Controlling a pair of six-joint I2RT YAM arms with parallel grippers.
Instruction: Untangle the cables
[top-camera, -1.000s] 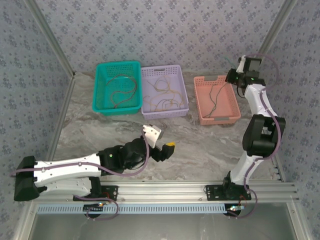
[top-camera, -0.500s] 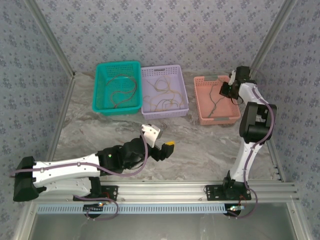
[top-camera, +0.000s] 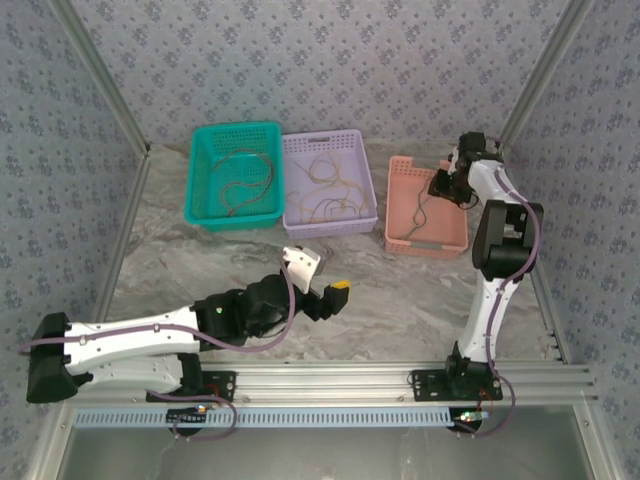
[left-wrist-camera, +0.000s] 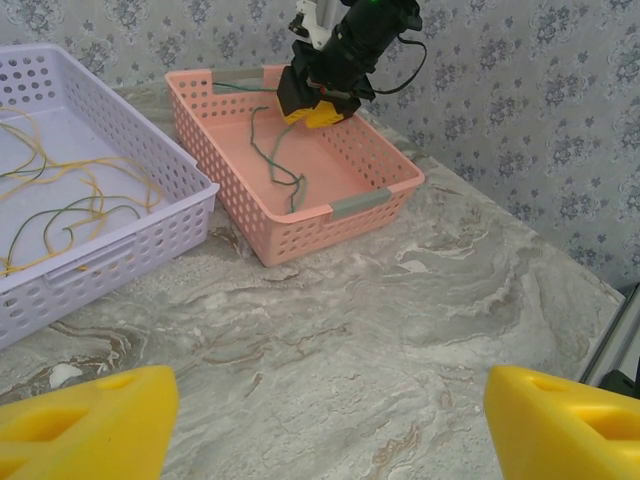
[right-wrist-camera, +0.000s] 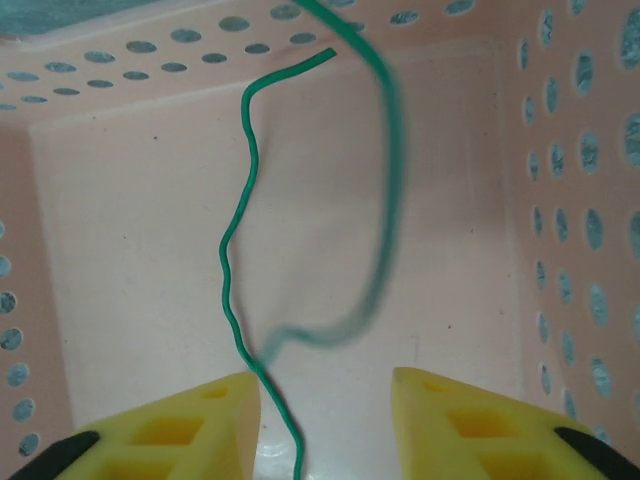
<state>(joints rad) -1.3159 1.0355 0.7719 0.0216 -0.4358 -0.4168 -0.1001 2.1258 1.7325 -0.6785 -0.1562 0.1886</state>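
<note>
Right wrist view: green cable (right-wrist-camera: 235, 290) runs inside the parted right gripper (right-wrist-camera: 325, 405).

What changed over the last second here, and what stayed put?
The right gripper swung left and down over the pink basket and its jaws opened, apparently releasing the green cable, which trails into that basket. The left gripper stayed open and parked; the teal basket and purple basket did not move.

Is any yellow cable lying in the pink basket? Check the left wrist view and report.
No: the pink basket holds a single green cable, with no yellow strand on its floor.
</note>
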